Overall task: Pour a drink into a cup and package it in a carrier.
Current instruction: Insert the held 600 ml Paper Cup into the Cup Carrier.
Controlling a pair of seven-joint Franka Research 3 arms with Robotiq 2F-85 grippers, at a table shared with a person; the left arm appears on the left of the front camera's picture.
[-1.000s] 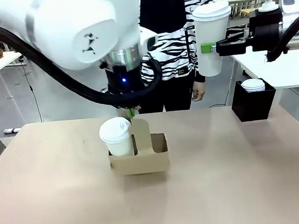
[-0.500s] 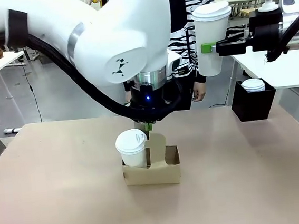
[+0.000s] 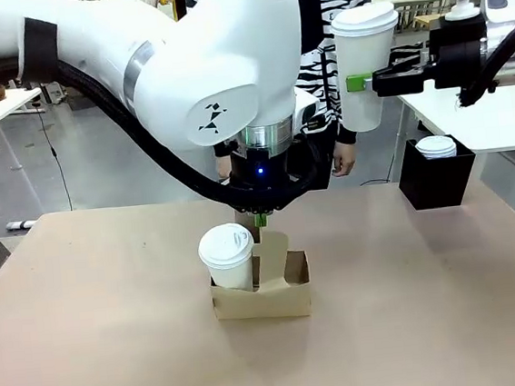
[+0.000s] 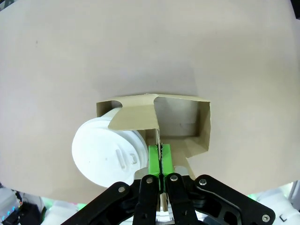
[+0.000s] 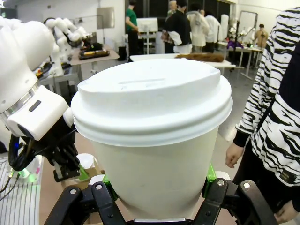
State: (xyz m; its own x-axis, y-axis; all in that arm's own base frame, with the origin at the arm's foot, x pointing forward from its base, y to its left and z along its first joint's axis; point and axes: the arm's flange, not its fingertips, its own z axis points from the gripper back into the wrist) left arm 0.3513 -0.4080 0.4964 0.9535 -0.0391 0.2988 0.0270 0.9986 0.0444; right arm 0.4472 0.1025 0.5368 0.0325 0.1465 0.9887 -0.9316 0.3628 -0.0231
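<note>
The left tool (image 4: 160, 161) is fully closed: its green pads (image 4: 154, 160) pinch the thin upright handle tab (image 3: 273, 249) of the carrier (image 4: 200, 123) from above. The carrier stands near the middle of the table (image 3: 433, 313) (whether it rests on the surface or hangs just clear of it cannot be told). One hole holds the seated cup (image 3: 227, 256), white and lidded, just beside the tab; the other hole (image 4: 180, 123) is open.

The right tool (image 3: 361, 83) is closed on the held cup (image 3: 360, 55), a lidded white paper cup, upright and high above the table's far right side. Below it, a black box (image 3: 435, 187) carries white lids (image 3: 436, 147). A person in a striped sleeve (image 5: 276, 103) stands at the far edge.
</note>
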